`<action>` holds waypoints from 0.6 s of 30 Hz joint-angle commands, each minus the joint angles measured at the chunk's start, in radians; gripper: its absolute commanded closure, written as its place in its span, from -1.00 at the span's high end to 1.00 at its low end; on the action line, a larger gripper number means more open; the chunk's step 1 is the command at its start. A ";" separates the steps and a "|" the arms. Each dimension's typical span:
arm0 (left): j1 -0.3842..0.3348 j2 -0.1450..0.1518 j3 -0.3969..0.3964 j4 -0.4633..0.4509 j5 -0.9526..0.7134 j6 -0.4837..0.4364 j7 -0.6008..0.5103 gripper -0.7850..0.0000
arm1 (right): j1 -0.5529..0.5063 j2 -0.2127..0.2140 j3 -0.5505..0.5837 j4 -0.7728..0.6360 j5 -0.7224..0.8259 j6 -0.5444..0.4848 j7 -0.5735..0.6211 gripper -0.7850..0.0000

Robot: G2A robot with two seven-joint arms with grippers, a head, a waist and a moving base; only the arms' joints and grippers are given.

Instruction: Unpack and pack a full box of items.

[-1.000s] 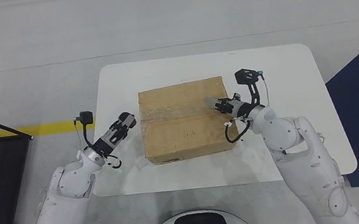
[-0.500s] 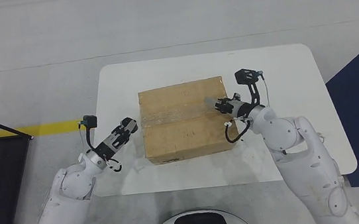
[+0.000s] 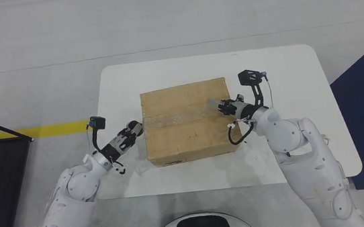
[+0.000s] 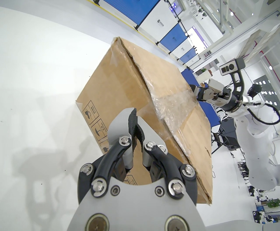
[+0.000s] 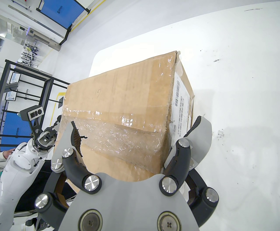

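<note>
Just beside left tool (image 4: 135,119), box (image 4: 153,91)

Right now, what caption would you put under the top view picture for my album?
Left gripper, shut, and right gripper, open, flank the taped cardboard box on the white table.

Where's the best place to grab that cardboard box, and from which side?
Probably by its two end faces, one arm pressing in from each side: the cardboard box lies flat, taped shut, far wider than either gripper opens. The right gripper, open, straddles its right top edge; the left gripper sits shut by the left end.
</note>
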 commanded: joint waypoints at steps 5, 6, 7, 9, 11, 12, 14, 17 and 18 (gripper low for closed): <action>-0.002 0.001 0.006 -0.004 0.003 0.002 0.005 -1.00 | -0.051 -0.004 0.100 0.010 0.278 -0.102 -0.132 1.00; -0.002 0.001 0.007 -0.005 0.003 0.003 0.006 -1.00 | -0.059 -0.003 0.114 0.012 0.284 -0.109 -0.144 1.00; -0.002 0.001 0.008 -0.004 0.003 0.004 0.007 -1.00 | -0.066 -0.002 0.122 0.008 0.280 -0.109 -0.149 1.00; -0.003 0.001 0.010 -0.003 0.000 0.004 0.004 -1.00 | -0.066 -0.002 0.122 0.008 0.280 -0.109 -0.149 1.00; -0.003 0.001 0.010 -0.003 0.000 0.004 0.004 -1.00 | -0.066 -0.002 0.122 0.008 0.280 -0.109 -0.149 1.00; -0.003 0.001 0.010 -0.003 0.000 0.004 0.004 -1.00 | -0.066 -0.002 0.122 0.008 0.280 -0.109 -0.149 1.00; -0.003 0.001 0.010 -0.003 0.000 0.004 0.004 -1.00 | -0.066 -0.002 0.122 0.008 0.280 -0.109 -0.149 1.00; -0.003 0.001 0.010 -0.003 0.000 0.004 0.004 -1.00 | -0.071 -0.003 0.116 -0.001 0.378 -0.185 -0.123 1.00; -0.003 0.001 0.010 -0.003 0.000 0.004 0.004 -1.00 | -0.075 -0.002 0.133 0.013 0.449 -0.227 -0.101 1.00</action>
